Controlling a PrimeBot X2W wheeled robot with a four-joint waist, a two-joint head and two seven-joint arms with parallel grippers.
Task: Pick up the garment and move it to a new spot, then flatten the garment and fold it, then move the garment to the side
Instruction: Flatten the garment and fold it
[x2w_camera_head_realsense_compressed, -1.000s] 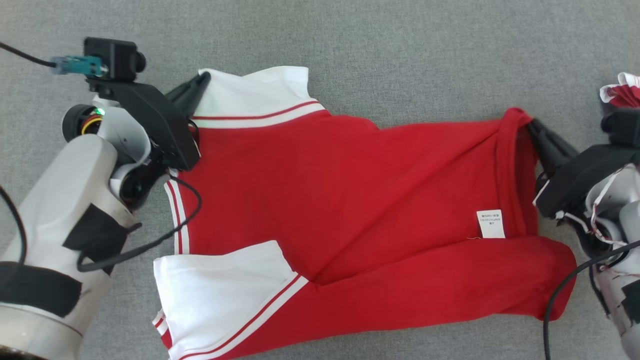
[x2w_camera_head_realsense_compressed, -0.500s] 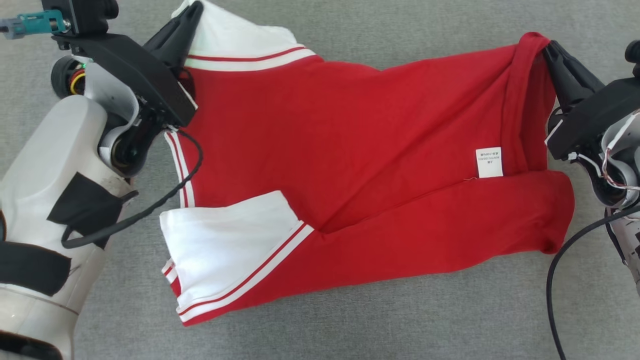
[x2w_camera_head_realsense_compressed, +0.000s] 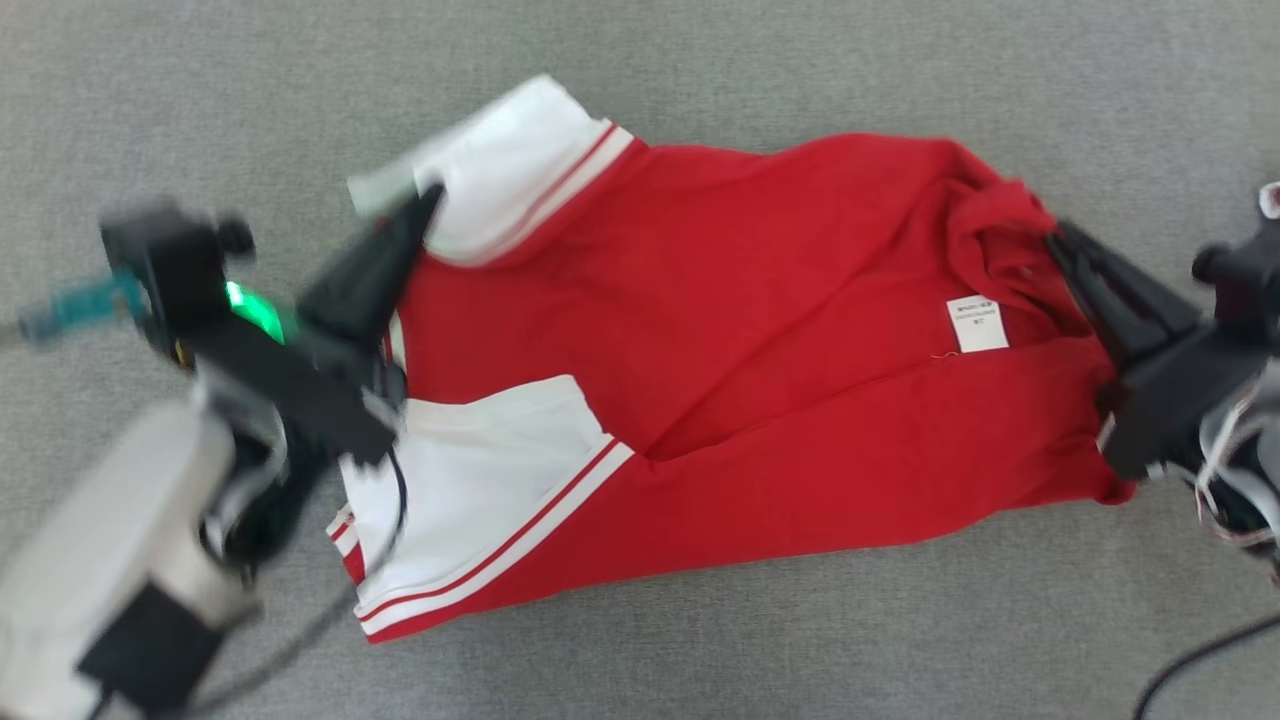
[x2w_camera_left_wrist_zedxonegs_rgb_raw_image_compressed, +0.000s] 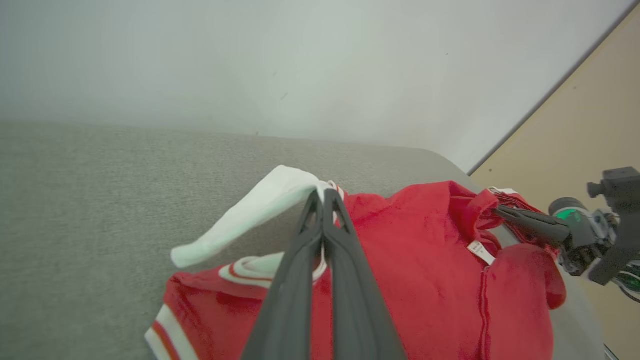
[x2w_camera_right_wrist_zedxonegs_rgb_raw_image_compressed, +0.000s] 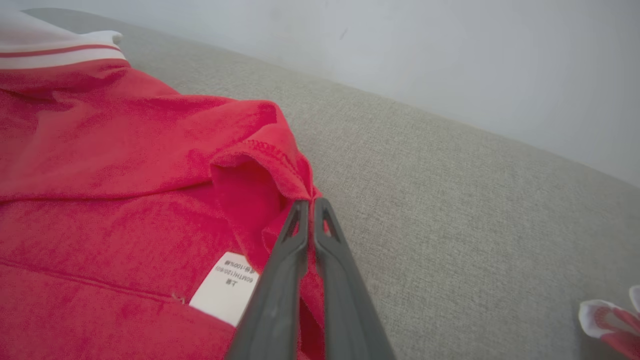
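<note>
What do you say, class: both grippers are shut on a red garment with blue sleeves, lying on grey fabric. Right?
No: the head view shows white sleeves, not blue. The left gripper and right gripper are shut on the red garment.

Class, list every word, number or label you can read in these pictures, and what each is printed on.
"100%": on the white care label sewn inside the red garment, seen rotated in the right wrist view.
The label's other lines: too small to read for sure.
No other text is legible.
</note>
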